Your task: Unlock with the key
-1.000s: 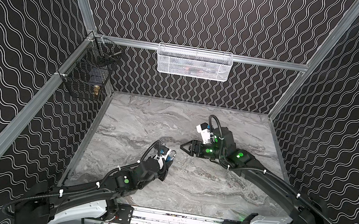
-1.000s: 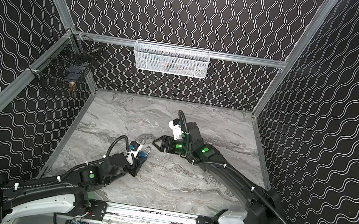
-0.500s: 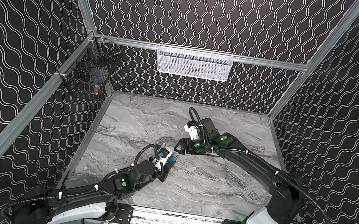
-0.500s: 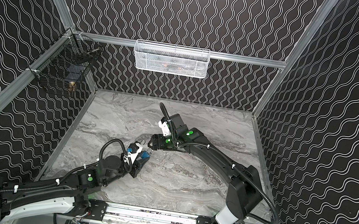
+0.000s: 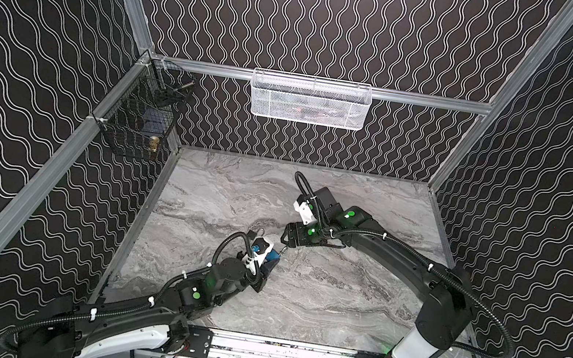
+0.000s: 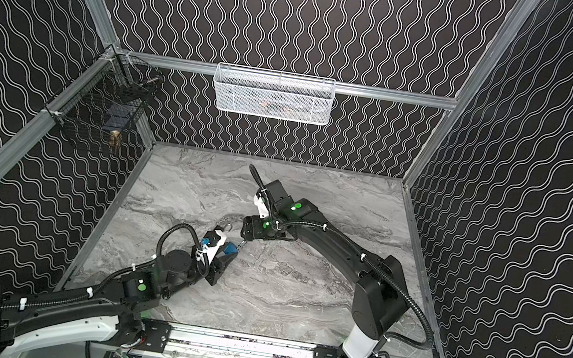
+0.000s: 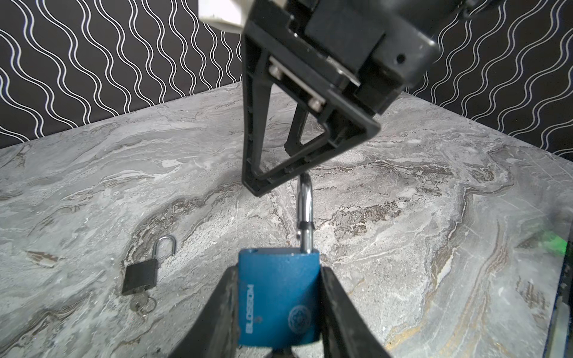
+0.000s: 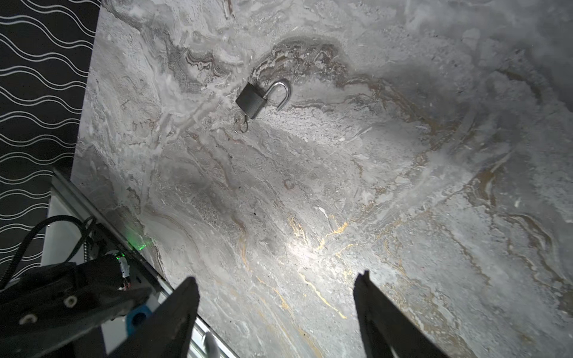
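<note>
The jaws of the left gripper [image 7: 279, 270] are pinched on the two flat sides of the blue padlock [image 7: 279, 297]. They hold it near the middle of the table [image 7: 434, 217], seemingly clear of the surface, with the shackle [image 7: 305, 210] pointing at the other arm. The jaws of the right gripper [image 8: 276, 277] stand spread wide with nothing between them.

In the last second the right arm has swung in from farther out over the table, gripper lowered. Its tips now sit at the bend of the shackle, one just beside it, though I can't tell whether it touches. The left arm has barely shifted and its grip looks the same. To me that reads as the lock being offered up and the free arm coming for the shackle, to tug it or prove it loose.

The padlock has a smooth blue body with white BLOSSOM lettering down one face and a round emblem beside it. The shackle is bright steel, seen edge-on. One leg runs into the body, while the other stops short with its notch showing, and an empty hole shows at the far corner of the top. I'd judge it already popped and swivelled. The keyhole end is hidden, so I can't say whether a key sits in it.

Well apart on the table lies a small dark padlock [image 7: 140, 276], shackle open, its key [image 8: 241, 122] at the base
</note>
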### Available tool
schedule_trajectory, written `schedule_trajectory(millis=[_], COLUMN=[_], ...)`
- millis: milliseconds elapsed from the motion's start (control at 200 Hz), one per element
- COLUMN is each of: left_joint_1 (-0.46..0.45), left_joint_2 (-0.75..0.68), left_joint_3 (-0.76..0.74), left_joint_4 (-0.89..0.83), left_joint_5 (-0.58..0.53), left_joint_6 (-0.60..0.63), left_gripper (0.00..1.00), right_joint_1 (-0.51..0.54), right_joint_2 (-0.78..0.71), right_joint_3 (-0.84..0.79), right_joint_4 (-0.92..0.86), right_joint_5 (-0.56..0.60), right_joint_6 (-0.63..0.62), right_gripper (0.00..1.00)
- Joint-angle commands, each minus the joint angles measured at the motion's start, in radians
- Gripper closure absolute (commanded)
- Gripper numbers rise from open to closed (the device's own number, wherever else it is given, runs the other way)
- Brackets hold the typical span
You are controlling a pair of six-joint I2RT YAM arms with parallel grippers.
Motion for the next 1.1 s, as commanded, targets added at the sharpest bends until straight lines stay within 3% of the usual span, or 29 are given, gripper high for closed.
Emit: schedule_trajectory(millis=[0, 280, 651, 791, 921, 1096], left_joint_1=[0.002, 0.003, 0.003, 0.003, 0.002, 0.002], left_joint_2=[0.001, 0.014, 0.061, 0.058, 0.056, 0.173], left_joint_3=[-0.002, -0.005, 0.006, 0.028, 0.039, 0.165], left_joint_4=[0.077, 0.106, 0.120, 0.049, -0.005, -0.172], left_joint_5=[0.007, -0.006, 0.001, 0.002, 0.011, 0.015], left_joint_6=[0.018, 0.014, 0.004, -0.013, -0.043, -0.094], left_gripper=[1.00, 1.00, 1.00, 1.00, 1.00, 1.00], right_joint_1=[0.001, -0.025, -0.059, -0.085, -0.136, -0.217], right_joint_2=[-0.004, -0.045, -0.135, -0.175, -0.254, -0.363], right_joint_3=[0.002, -0.067, -0.167, -0.215, -0.321, -0.430], right_joint_4=[-0.034, -0.028, 0.044, 0.028, 0.136, 0.203], right_joint_5=[-0.004, -0.027, -0.156, -0.025, -0.077, -0.007], right_joint_6=[-0.045, -0.042, 0.001, 0.026, 0.049, 0.089], right_gripper=[0.19, 0.18, 0.17, 0.17, 0.17, 0.16])
